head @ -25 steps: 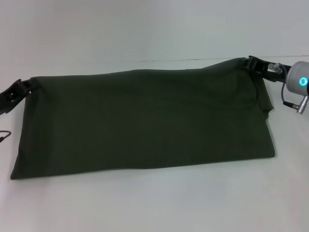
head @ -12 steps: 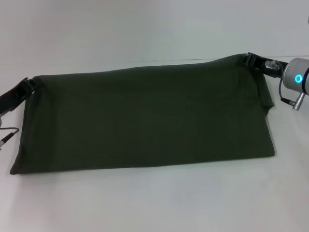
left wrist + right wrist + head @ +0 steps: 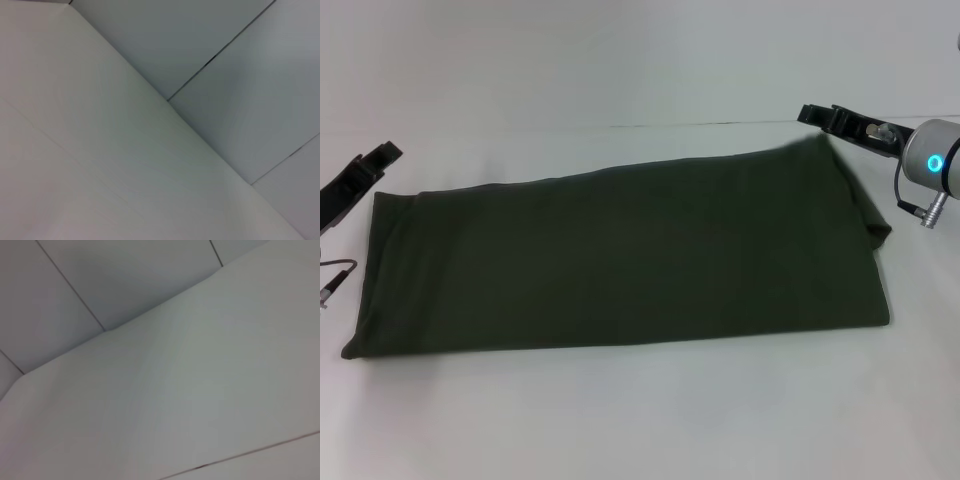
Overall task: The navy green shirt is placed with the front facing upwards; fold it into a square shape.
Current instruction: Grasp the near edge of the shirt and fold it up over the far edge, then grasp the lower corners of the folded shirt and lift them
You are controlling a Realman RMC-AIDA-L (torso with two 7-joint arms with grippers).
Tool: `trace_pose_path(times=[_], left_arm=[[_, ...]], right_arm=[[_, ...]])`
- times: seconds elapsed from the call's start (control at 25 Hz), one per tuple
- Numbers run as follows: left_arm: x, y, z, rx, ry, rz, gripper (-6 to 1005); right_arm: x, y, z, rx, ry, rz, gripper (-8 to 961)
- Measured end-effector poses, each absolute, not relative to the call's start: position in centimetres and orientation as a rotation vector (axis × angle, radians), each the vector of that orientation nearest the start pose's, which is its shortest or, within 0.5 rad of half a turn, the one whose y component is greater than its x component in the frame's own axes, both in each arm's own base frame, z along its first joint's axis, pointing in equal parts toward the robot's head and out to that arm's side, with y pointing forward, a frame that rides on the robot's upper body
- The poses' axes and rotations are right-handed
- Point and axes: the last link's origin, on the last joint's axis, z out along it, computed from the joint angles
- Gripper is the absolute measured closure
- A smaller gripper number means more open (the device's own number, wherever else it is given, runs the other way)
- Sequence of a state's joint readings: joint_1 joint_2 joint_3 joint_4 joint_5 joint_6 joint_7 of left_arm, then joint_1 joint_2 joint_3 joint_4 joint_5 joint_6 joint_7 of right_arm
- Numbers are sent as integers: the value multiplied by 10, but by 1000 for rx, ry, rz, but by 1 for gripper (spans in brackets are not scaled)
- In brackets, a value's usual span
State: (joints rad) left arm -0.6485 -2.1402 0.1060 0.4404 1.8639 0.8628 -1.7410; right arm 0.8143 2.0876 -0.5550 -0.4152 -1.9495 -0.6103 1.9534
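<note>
Olive-green cloth, folded to a long band on the white table (image 3: 640,420).
Navy green shirt (image 3: 620,260) lying flat mid-table; left gripper (image 3: 365,170) and right gripper (image 3: 830,118) spread, empty, off its far corners. Next, probably: regrasping the ends, folding crosswise toward square.

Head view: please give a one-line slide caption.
Folded navy green shirt lies flat; left claw and right claw flank its far corners.

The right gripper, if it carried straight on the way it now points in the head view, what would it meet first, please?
The right gripper points toward the robot's left, just beyond the navy green shirt's far corner. Its line looks free over bare table; depth is unclear, so it might graze the shirt's far edge.
</note>
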Motion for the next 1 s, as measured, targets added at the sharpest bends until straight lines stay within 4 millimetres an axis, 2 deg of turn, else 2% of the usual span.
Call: trace_pose_path(times=[0.32, 0.48, 0.64, 0.72, 0.88, 1.0], left_arm=[[-334, 392, 16, -1510, -1508, -990, 460], [-330, 383, 17, -1588, -1490, -1023, 296], [-325, 367, 28, -1699, -1477, -1106, 289], [-322, 361, 33, -1773, -1505, -1106, 287], [-328, 346, 46, -1885, -1656, -938, 288], [-341, 335, 61, -1895, -1761, -737, 288]], right_arm=[[274, 461, 10, -1679, 1411, 709, 279], [278, 456, 16, -1685, 1430, 762, 177], [276, 442, 25, -1818, 1428, 837, 74], [275, 433, 28, -1901, 1430, 865, 72], [282, 410, 37, -2022, 1503, 883, 69], [298, 395, 43, -2049, 1619, 795, 70]])
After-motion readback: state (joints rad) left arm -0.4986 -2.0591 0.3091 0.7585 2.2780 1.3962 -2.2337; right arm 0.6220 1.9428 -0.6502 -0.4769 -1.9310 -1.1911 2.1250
